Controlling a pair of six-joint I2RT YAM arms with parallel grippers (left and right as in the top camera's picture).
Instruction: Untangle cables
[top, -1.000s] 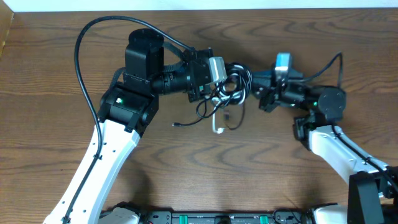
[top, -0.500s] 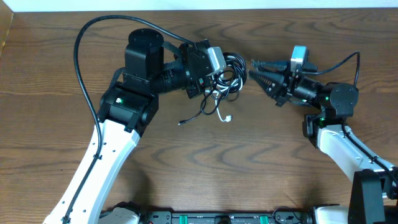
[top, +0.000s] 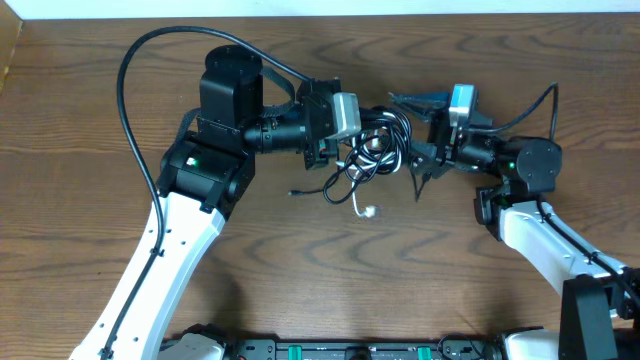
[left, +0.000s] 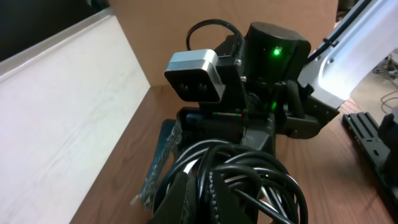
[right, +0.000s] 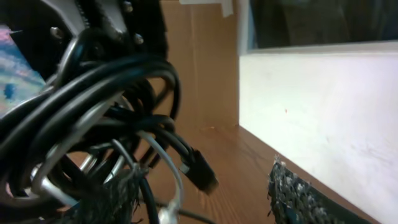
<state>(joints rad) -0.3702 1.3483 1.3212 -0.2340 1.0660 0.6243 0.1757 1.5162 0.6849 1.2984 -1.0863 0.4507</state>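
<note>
The cables (top: 375, 145) form a tangled bundle of black loops with one white cord, held high above the table's middle. My left gripper (top: 350, 135) is shut on the bundle's left side; in the left wrist view its fingers (left: 186, 196) pinch the black loops (left: 249, 177). A white cord end (top: 368, 211) and a black plug end (top: 293, 192) hang well above the wood. My right gripper (top: 408, 140) stands open at the bundle's right edge. In the right wrist view its jaws (right: 205, 199) straddle a black plug (right: 199, 171), with the loops (right: 93, 106) against the left finger (right: 112, 202).
The wooden table (top: 450, 260) runs to a white wall (top: 320, 8) at the back. The left arm's thick black cable (top: 135, 70) arcs over the table's left side. The right arm's base (top: 590, 310) is at the lower right.
My right gripper let go of the bundle, pulled away to the right while opening, then came back to the bundle's right edge with jaws open. The hanging cord ends shifted.
</note>
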